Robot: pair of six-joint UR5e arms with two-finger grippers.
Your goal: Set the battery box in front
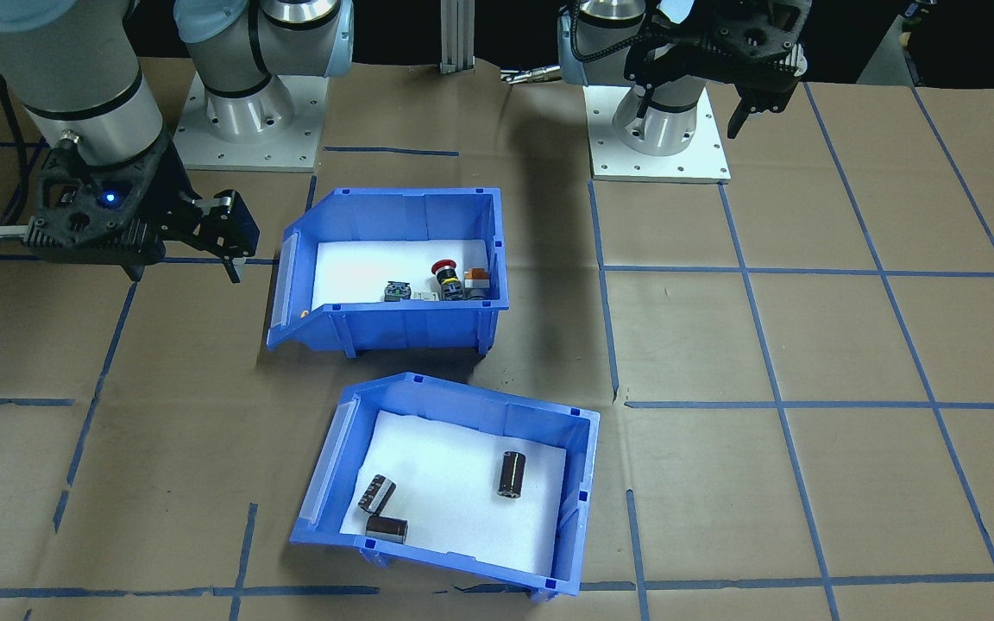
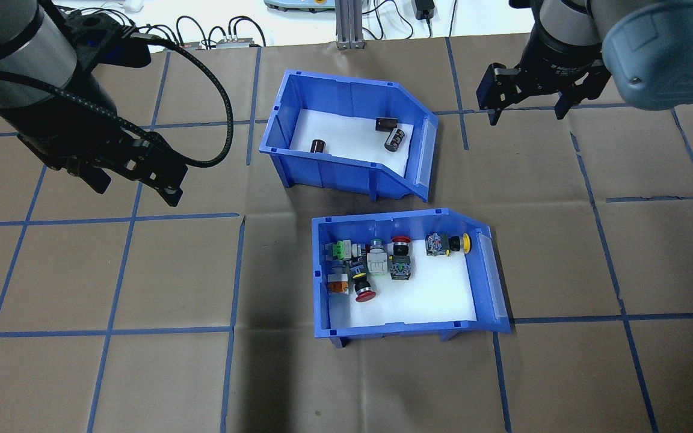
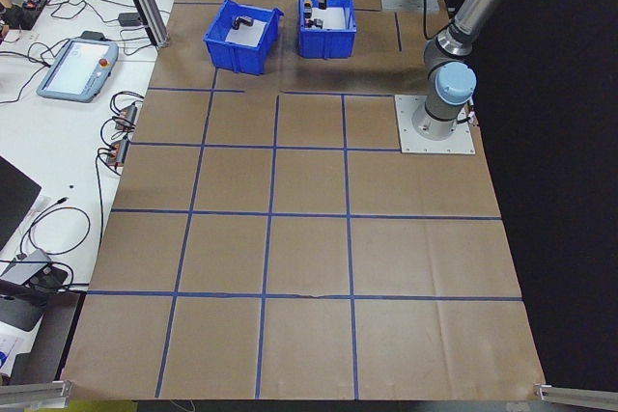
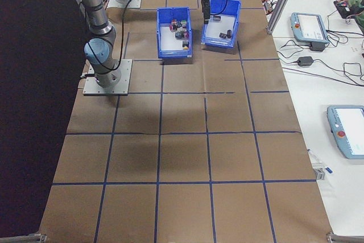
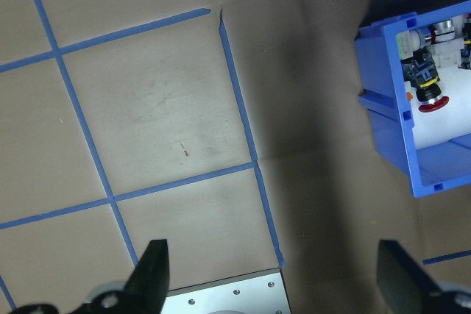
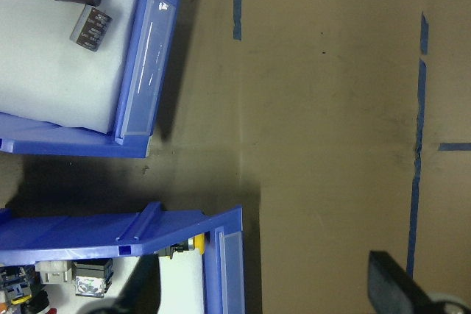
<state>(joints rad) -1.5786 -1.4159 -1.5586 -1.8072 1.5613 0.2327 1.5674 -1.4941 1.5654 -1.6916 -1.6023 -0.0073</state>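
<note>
No text, label or number is legible anywhere.

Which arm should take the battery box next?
Probably right. The right gripper hangs open just off the clear-lipped end of the battery box, nearer than the left gripper, which is open over bare table farther from the bin's closed end.

Blue battery box (image 2: 322, 171) (three dark cylinders (image 2: 385, 125) on white foam), slightly askew, far table side.
</note>
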